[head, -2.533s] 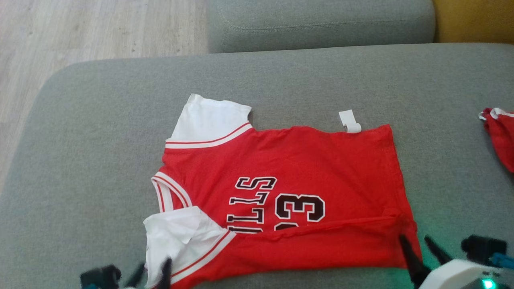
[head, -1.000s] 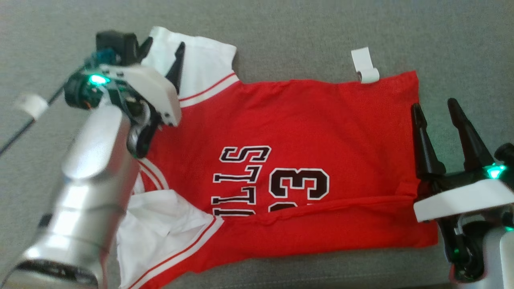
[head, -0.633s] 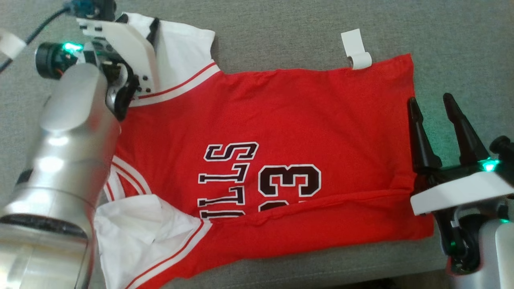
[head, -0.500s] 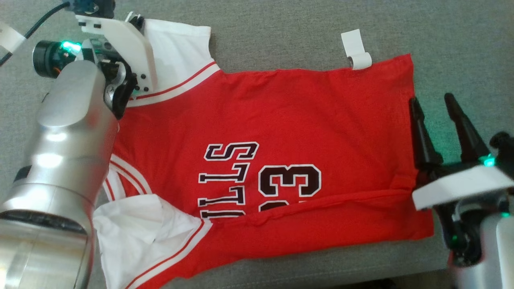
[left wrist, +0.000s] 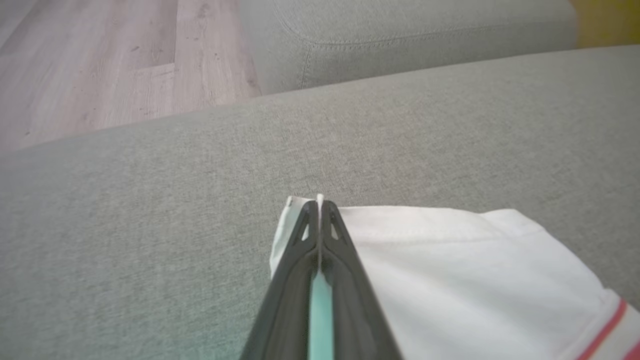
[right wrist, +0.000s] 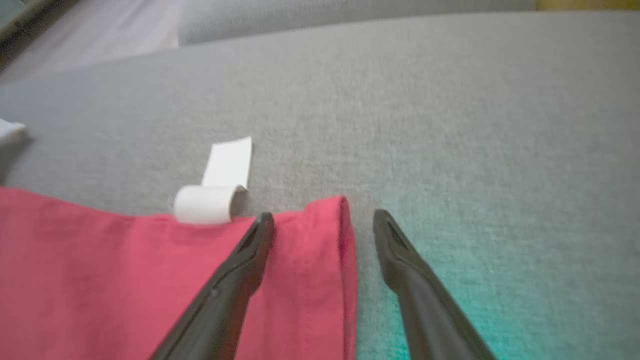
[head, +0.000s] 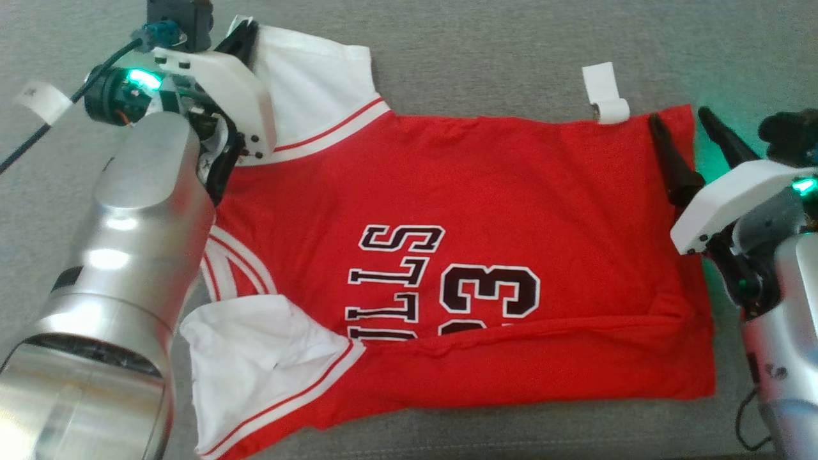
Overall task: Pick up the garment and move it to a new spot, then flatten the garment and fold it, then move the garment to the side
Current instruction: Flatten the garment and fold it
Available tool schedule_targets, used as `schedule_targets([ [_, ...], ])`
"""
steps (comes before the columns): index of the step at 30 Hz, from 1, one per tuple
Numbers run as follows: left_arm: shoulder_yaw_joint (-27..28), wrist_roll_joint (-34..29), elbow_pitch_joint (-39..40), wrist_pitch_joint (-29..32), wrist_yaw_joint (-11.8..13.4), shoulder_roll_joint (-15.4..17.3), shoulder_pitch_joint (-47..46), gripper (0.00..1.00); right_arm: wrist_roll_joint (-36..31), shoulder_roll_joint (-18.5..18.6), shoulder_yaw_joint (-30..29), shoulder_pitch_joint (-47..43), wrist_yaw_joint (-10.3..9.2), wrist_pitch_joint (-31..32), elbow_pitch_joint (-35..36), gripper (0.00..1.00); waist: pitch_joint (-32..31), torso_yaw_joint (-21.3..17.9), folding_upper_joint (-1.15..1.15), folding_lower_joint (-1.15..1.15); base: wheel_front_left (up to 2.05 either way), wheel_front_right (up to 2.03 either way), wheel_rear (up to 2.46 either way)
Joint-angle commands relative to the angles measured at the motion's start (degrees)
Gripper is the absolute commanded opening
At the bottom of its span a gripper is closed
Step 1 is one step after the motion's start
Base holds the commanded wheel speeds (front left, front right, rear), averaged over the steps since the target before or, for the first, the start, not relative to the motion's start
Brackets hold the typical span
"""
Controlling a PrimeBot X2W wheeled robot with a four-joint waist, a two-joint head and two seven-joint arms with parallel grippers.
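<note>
- The left claw (left wrist: 318, 207) is pinched tight on the far corner of the white sleeve (head: 319, 83).
- The red shirt (head: 479, 211) lies spread out on the grey sofa (head: 479, 38). Its near edge is folded up over part of the black number.
- A small white tag (head: 604, 92) curls on the sofa at the shirt's far edge.
- The right claw (head: 679, 118) is wide apart at the shirt's far right corner. One finger is over the red cloth and one is over the sofa.

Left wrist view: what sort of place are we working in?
Probably a home living room: the jersey lies on a grey fabric sofa seat, with another grey cushion beyond and pale wood-plank flooring.
</note>
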State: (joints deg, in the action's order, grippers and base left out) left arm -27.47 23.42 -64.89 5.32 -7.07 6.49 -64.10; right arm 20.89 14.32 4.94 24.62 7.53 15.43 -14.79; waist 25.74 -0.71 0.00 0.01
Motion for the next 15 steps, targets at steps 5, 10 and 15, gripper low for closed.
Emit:
schedule_targets([
  [5,1.39,2.05,1.53,-4.36,-0.22,1.31,-1.88,0.00,2.39,3.02,2.90,2.46,-0.04,5.23,-5.09,0.02,-1.21,2.15,0.00,-0.01,0.00,0.00,0.00],
  [10,2.44,3.99,3.55,-10.40,-0.33,2.39,0.58,0.00,4.03,3.88,1.56,1.82,-0.04,2.19,-3.43,0.00,-3.32,2.90,0.00,-0.01,0.00,0.00,0.00],
  [15,4.41,6.31,9.05,-16.42,-0.35,4.16,6.48,0.00,3.80,2.78,-2.00,-2.60,-0.04,-2.55,2.17,0.00,-6.50,3.49,0.00,-0.01,0.00,0.00,0.00],
])
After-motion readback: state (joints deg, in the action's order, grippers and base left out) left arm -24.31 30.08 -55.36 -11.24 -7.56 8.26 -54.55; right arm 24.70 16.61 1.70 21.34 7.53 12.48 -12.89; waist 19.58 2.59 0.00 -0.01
